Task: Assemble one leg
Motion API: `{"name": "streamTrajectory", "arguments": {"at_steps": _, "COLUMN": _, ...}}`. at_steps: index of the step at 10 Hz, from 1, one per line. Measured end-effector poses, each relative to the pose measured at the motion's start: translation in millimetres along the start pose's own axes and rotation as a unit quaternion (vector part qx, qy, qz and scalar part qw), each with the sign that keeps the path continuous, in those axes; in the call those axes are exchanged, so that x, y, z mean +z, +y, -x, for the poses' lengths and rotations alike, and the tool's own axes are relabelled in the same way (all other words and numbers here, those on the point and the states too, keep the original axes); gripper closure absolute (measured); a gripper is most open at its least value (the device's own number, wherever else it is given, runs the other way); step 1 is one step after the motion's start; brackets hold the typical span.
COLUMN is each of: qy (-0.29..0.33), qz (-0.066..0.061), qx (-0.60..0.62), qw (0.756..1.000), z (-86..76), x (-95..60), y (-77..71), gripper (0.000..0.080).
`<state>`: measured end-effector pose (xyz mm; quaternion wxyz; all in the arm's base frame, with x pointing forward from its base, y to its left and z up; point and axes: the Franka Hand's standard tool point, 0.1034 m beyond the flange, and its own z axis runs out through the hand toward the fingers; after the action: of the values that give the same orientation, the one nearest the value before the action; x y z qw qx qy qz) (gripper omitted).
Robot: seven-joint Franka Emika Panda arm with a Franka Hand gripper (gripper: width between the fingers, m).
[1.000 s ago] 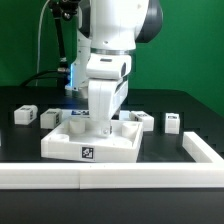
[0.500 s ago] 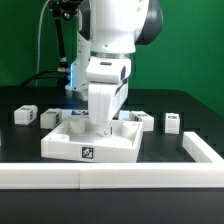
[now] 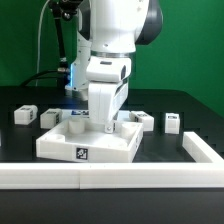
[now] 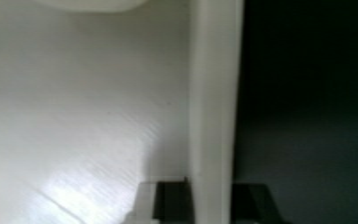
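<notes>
The large white panel (image 3: 95, 146) with a tag on its front wall lies on the black table, a round socket (image 3: 73, 125) standing up from it. My gripper (image 3: 105, 126) reaches down into it. In the wrist view the gripper (image 4: 211, 202) is shut on the panel's thin upright rim (image 4: 215, 90), with a dark finger (image 4: 171, 203) on either side. Loose legs stand on the table: two at the exterior view's left (image 3: 22, 115) (image 3: 50, 118) and two at its right (image 3: 145, 119) (image 3: 172, 122). None is held.
A low white rail (image 3: 110, 176) runs along the front of the table and turns back at the exterior view's right (image 3: 205, 150). The arm's body hides the back middle of the panel. Cables hang behind the arm.
The panel has slid and turned a little toward the exterior view's left; its front tag sits further left than before. The arm looks almost unmoved.
</notes>
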<state>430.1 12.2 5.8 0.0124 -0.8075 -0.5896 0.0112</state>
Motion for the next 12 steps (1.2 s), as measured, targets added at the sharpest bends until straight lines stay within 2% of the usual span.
{"name": "streamTrajectory", "arguments": {"at_steps": 4, "qy": 0.0, "qz": 0.0, "qx": 0.0, "qw": 1.0, "z": -0.1, "x": -0.1, "y": 0.2, "gripper": 0.074}}
{"name": "streamTrajectory", "arguments": {"at_steps": 6, "qy": 0.001, "qz": 0.008, "qx": -0.059, "qw": 0.998, "z": 2.6, "x": -1.2, "y": 4.3, "gripper": 0.074}}
{"name": "streamTrajectory", "arguments": {"at_steps": 8, "qy": -0.002, "qz": 0.013, "qx": -0.12, "qw": 0.993, "z": -1.5, "x": -1.6, "y": 6.7, "gripper": 0.0739}}
{"name": "streamTrajectory", "arguments": {"at_steps": 12, "qy": -0.003, "qz": 0.014, "qx": -0.133, "qw": 0.991, "z": -3.7, "x": -0.2, "y": 5.8, "gripper": 0.0739}}
